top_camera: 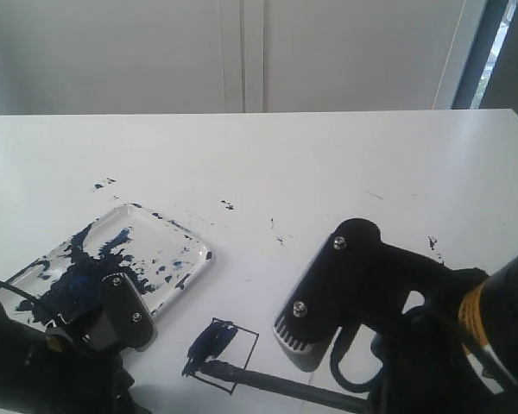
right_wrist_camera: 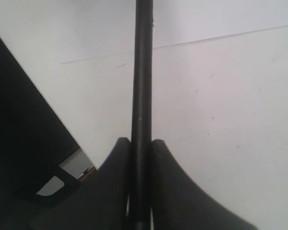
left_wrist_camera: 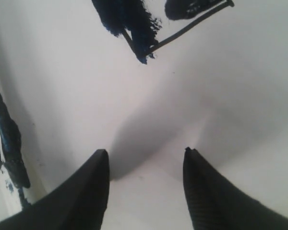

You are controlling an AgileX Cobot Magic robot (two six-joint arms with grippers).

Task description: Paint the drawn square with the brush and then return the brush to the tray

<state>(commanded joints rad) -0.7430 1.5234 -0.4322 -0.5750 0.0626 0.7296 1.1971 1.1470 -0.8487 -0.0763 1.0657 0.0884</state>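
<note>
The drawn square (top_camera: 230, 344) is a thin black outline near the front of the white paper, with dark blue paint smeared over its left part. The brush (top_camera: 276, 385) lies low across the square's front edge, its tip at the front-left corner. My right gripper (right_wrist_camera: 141, 140) is shut on the brush shaft (right_wrist_camera: 143, 72). The clear tray (top_camera: 183, 278), blotched with blue-black paint, sits to the left of the square. My left gripper (left_wrist_camera: 146, 151) is open and empty, low over bare paper; a corner of the square (left_wrist_camera: 187, 28) and its smear (left_wrist_camera: 129, 19) lie ahead of it.
Small dark paint specks (top_camera: 228, 205) dot the paper behind the square. The bulky right arm (top_camera: 345, 289) hangs over the table right of the square, and the left arm (top_camera: 121, 312) overlaps the tray's front corner. A white wall stands behind.
</note>
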